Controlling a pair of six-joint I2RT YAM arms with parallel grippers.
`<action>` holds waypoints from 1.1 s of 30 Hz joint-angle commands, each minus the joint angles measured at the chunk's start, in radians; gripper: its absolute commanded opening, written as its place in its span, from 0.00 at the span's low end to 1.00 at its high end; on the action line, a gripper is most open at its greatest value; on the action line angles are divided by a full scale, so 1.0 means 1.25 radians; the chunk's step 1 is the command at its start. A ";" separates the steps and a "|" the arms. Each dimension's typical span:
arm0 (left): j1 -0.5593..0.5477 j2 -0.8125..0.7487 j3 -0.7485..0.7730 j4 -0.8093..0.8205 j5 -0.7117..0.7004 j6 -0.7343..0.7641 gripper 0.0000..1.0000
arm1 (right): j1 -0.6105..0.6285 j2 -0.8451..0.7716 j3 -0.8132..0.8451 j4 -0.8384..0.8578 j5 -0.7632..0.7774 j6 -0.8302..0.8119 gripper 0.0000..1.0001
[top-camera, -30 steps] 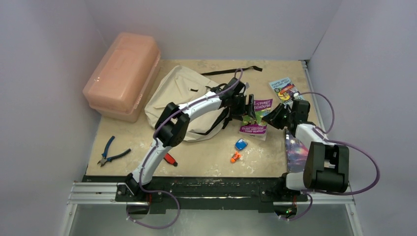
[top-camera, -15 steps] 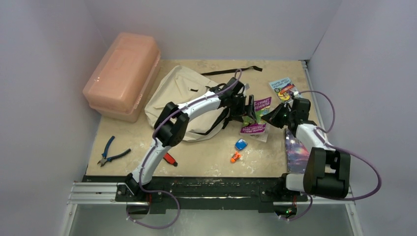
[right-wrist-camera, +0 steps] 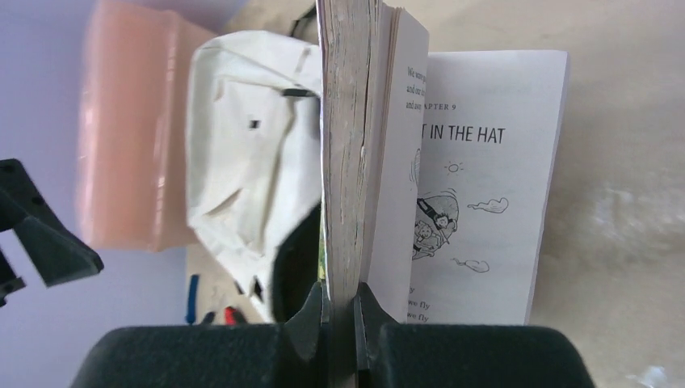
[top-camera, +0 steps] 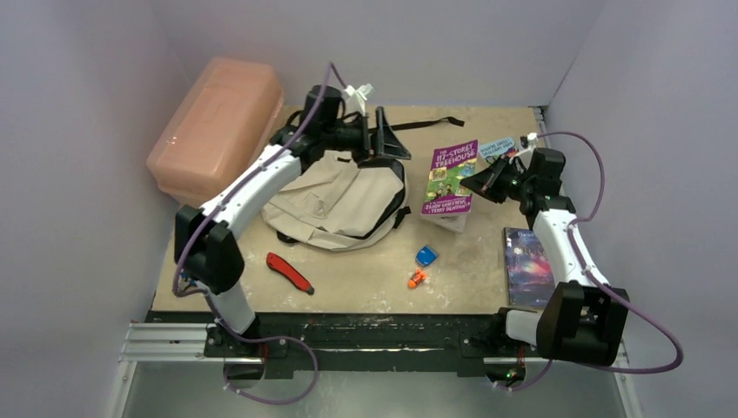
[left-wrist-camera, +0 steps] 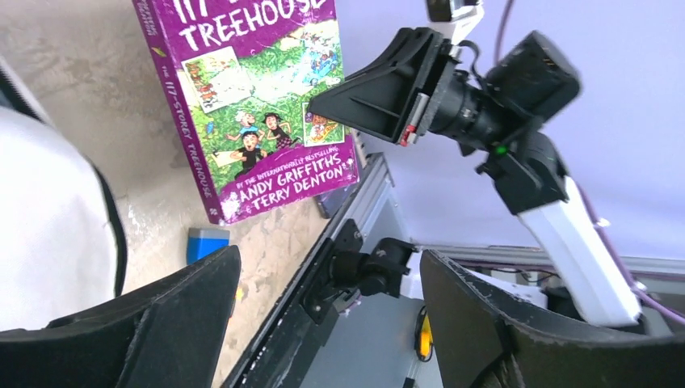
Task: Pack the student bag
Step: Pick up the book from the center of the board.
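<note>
worktop (top-camera: pixel 365 274): sandy | pink box (top-camera: pixel 218 131): back left corner | student bag (top-camera: pixel 331 196): lying flat beside box | purple book (top-camera: pixel 448 178): held up, right of bag | right claw (top-camera: pixel 483 180): pinching book's pages | left claw (top-camera: pixel 389 142): spread wide, empty, over bag's back edge

Robotics lab cell, plain pale walls (top-camera: pixel 78 104) around a scuffed tabletop (top-camera: pixel 365 261), two arms (top-camera: pixel 252 178) on aluminium rail (top-camera: pixel 165 335)
</note>
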 commanded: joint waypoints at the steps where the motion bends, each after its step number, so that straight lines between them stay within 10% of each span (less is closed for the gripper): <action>1: 0.062 -0.114 -0.149 0.160 0.104 -0.094 0.82 | 0.004 -0.042 0.059 0.103 -0.183 0.076 0.00; 22: 0.072 -0.160 -0.460 0.737 0.071 -0.447 0.80 | 0.124 -0.070 0.025 0.440 -0.341 0.443 0.00; 33: 0.069 -0.159 -0.464 0.709 0.077 -0.428 0.46 | 0.150 -0.046 -0.005 0.516 -0.329 0.490 0.00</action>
